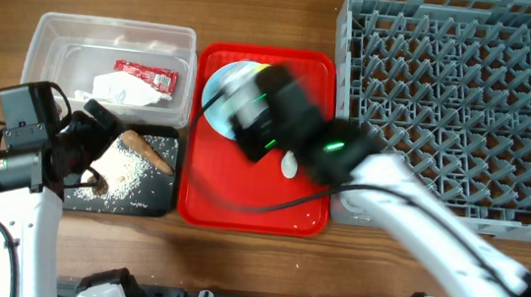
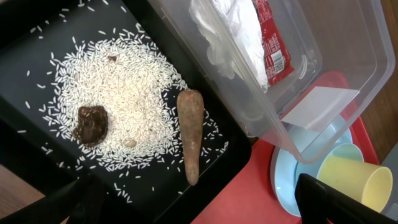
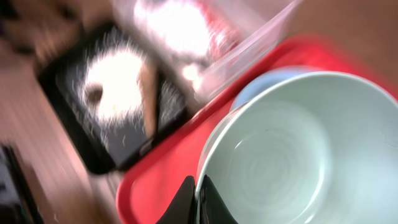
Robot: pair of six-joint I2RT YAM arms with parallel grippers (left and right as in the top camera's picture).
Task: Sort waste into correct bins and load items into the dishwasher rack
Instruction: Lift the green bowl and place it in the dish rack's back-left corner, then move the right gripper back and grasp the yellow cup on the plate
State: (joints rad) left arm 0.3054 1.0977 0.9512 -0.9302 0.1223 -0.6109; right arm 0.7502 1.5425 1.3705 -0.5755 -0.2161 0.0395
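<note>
The right arm reaches in across the red serving tray (image 1: 255,202), blurred in the overhead view. Its end effector (image 3: 196,198) has its two dark fingers pressed together on the near rim of the pale green bowl (image 3: 298,149), pinching that thin edge between them. The bowl sits upright over the red tray, and the round light blue plate (image 3: 261,87) peeks out from behind its far edge.

The left end effector (image 1: 102,151) hangs over the black tray (image 2: 37,37) with its fingers spread wide, one at each lower corner of the wrist view and nothing between them. On the black tray lie a spread of white rice grains (image 2: 124,93), a dark brown lump (image 2: 91,123) on the rice and a long tapered brown scrap (image 2: 189,134) at the edge of the pile.

Just beside the black tray stands the clear plastic tub (image 1: 55,32), which holds the crumpled white paper (image 2: 230,31) and the red sauce packet (image 2: 270,37) next to it. In the left wrist view a small yellow cup (image 2: 351,177) stands upright on the blue plate.

The grey dishwasher rack (image 1: 457,109) stands on the desk (image 1: 234,264) at the right of the red tray, with no dishes among its pegs.
</note>
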